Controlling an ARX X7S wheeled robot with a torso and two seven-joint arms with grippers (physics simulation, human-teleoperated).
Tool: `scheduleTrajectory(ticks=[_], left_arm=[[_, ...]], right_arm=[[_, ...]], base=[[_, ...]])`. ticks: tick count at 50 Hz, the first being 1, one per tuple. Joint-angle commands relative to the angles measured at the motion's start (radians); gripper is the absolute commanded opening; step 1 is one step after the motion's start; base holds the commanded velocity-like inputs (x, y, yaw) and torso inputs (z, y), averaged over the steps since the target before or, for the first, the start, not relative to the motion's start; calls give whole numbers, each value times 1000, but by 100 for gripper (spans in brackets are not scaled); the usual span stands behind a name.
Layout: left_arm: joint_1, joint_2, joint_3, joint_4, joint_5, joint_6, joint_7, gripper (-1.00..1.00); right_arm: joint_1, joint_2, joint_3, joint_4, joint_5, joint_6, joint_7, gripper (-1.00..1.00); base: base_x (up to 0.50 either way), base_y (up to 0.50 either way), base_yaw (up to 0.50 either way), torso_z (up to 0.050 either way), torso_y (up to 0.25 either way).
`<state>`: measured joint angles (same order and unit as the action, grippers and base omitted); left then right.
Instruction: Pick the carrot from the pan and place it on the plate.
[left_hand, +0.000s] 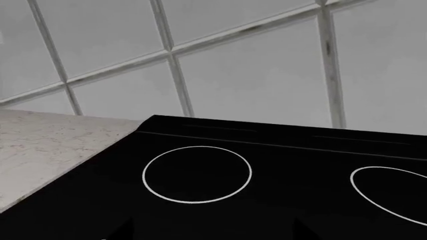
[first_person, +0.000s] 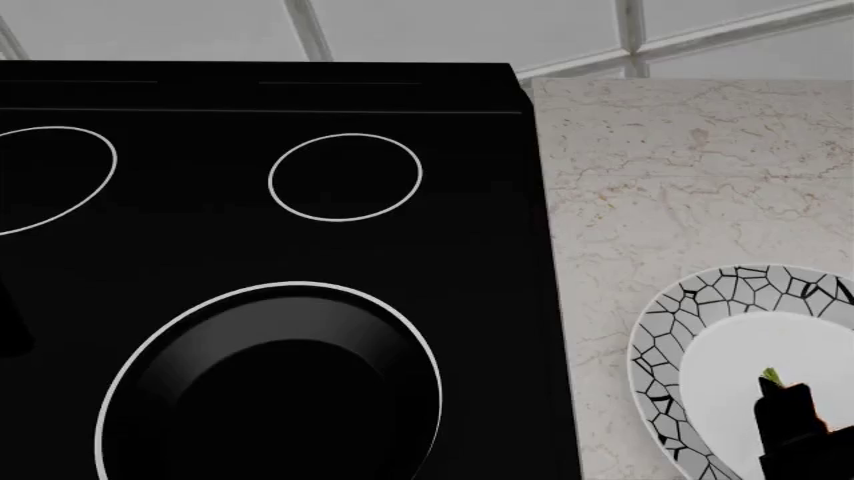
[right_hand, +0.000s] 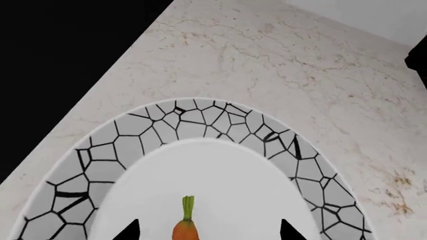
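Head view steeply down; right wrist close over plate (right_hand: 100, 165).

Orange carrot (right_hand: 185, 229), green stem — on the plate (right_hand: 200, 125): white centre, black crackle-lined rim. Beside the plate, beige veined counter (first_person: 667, 170); glossy black pan (first_person: 274, 390).

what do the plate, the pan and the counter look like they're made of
Plate: looks like glazed ceramic, with a smooth white centre and black crackle lines on the rim. Pan: glossy black, perhaps coated metal, with a soft sheen on its sloped wall. Counter: pale marble-like stone, with thin brownish veins.
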<state>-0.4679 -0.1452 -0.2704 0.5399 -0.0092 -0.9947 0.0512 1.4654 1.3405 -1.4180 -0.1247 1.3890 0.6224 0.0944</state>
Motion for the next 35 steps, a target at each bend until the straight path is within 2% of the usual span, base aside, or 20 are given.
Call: scheduleTrajectory(ticks=[1,9,17,18,21,22,24,25,26,27,30,31,32,35], left_arm=[[4,11,-16,45,10,-28,9,100],[1,5,-37,114,-10,-76,18,100],[0,-1,-72,240,-36,-171,33,100],[1,-3,-77,257,-39,-184,36,100],[0,-7,-86,295,-46,-217,40,100],[-48,-22,-83,333,-52,-302,40,100],[-2,-9,-85,332,-53,-252,44,100],[-51,-24,-81,358,-59,-329,45,100],[-4,-7,-82,349,-59,-270,46,100],[3,-4,-77,354,-60,-267,46,100],[-50,-19,-72,403,-72,-363,50,100],[-10,-5,-72,397,-70,-313,48,100],[-62,-17,-68,425,-75,-394,47,100],[-52,-6,-71,436,-82,-391,50,100]], right_arm=[[45,21,72,-78,18,20,-3,100],[219,123,209,-285,63,102,14,100],[495,171,449,-436,252,289,62,100],[516,168,467,-433,299,308,121,100],[565,189,516,-495,354,320,139,100],[572,198,524,-501,395,302,193,100],[587,214,542,-539,445,306,258,100],[598,229,556,-592,451,289,303,100],[608,230,568,-620,481,284,334,100],[603,230,565,-618,523,254,446,100],[593,230,561,-679,574,212,611,100],[594,230,563,-687,599,203,623,100],[595,230,567,-713,623,189,667,100],[579,230,555,-773,614,141,740,100]], base=[[0,0,0,0,0],[0,0,0,0,0],[0,0,0,0,0],[0,0,0,0,0],[0,0,0,0,0],[0,0,0,0,0],[0,0,0,0,0],[0,0,0,0,0],[0,0,0,0,0],[0,0,0,0,0],[0,0,0,0,0],[0,0,0,0,0],[0,0,0,0,0],[0,0,0,0,0]])
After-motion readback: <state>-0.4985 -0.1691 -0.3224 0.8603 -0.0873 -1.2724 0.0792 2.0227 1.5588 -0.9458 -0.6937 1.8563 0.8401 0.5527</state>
